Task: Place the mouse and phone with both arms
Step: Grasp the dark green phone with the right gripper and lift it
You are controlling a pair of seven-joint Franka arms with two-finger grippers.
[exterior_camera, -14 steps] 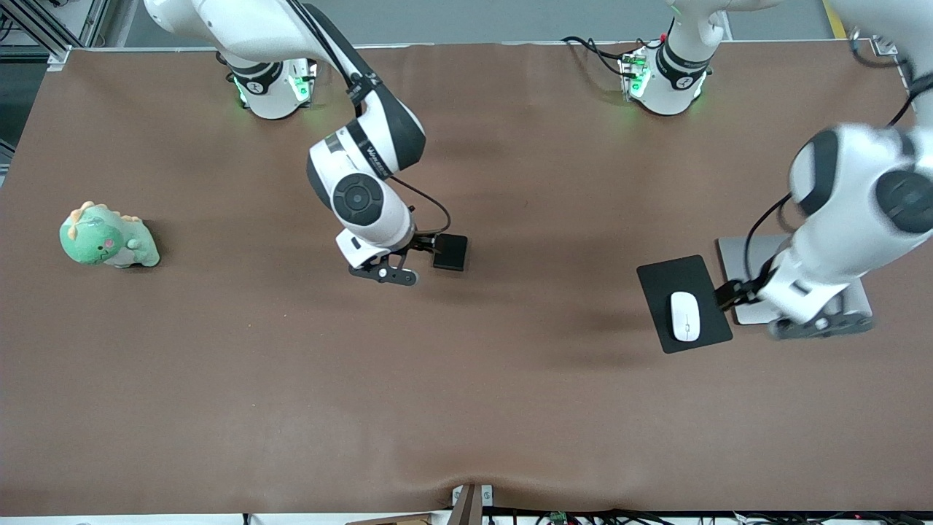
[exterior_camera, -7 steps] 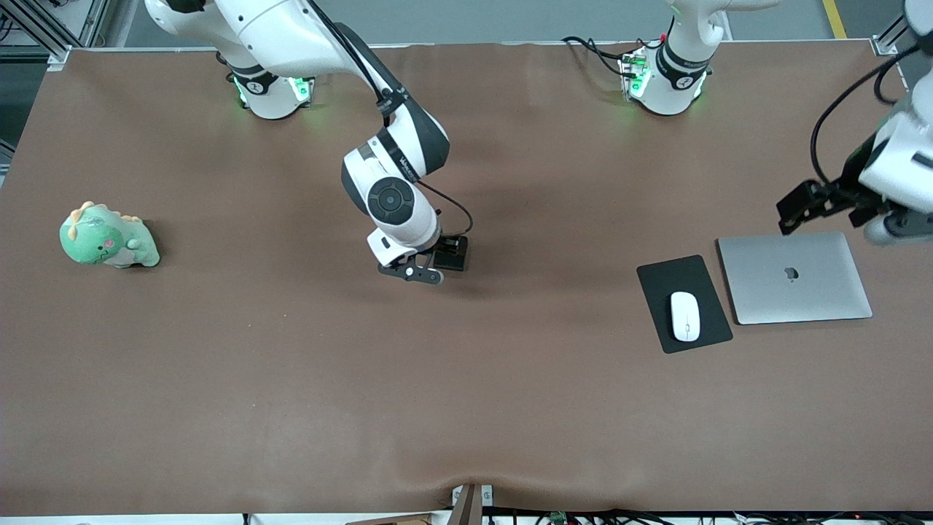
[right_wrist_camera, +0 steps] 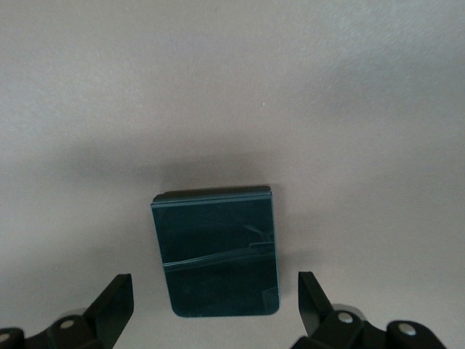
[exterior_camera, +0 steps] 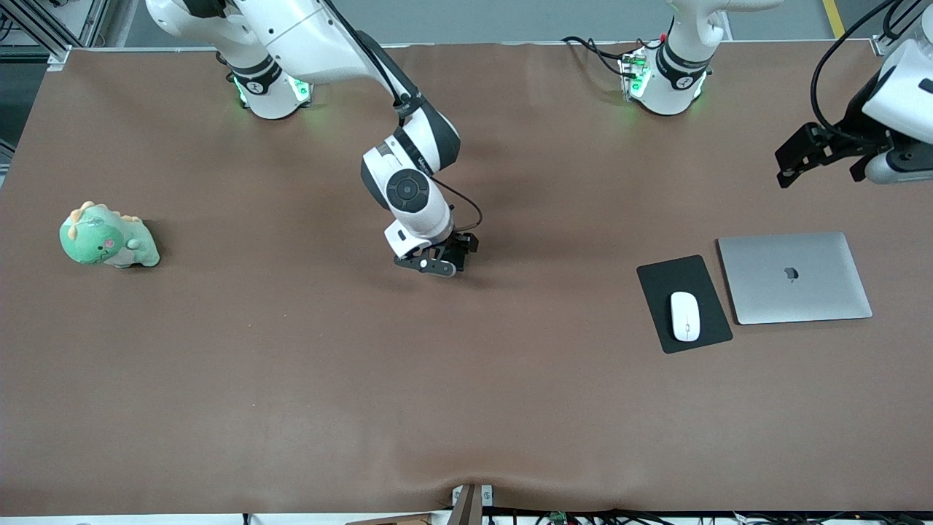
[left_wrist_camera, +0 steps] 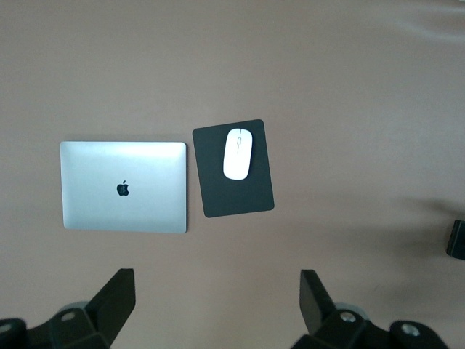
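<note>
Toward the right arm's end of the counter (exterior_camera: pixel 291 401), noting a green plush dinosaur (exterior_camera: pixel 108 237) sitting alone, well apart from everything the task concerns. Near the counter's middle, finding the right hand (exterior_camera: pixel 450 257) hanging low over the phone (right_wrist_camera: pixel 216 251), with its fingers (right_wrist_camera: pixel 116 298) spread wide and pinching nothing. Reading from the right wrist view, seeing the phone lying flat on the counter, its long axis running straight out from the hand and its narrow width lining up across the gap between the two fingers, one finger flanking each long edge; not being able to tell whether either finger is touching it. Judging that this alignment is what the coming grasp is turning on: closing across the short width, not along the length. Toward the left arm's end, seeing the mouse (exterior_camera: pixel 685 316) resting on the black mouse pad (exterior_camera: pixel 660 281), its long axis matching the pad's long side, with a closed silver laptop (exterior_camera: pixel 794 277) just beside the pad. Ending at the left hand (exterior_camera: pixel 794 157), waiting up in the air over bare counter near the laptop, fingers spread and carrying nothing, looking down on mouse, pad and laptop, and lying well apart from the phone, so judging the right arm much the nearer one for it.
</note>
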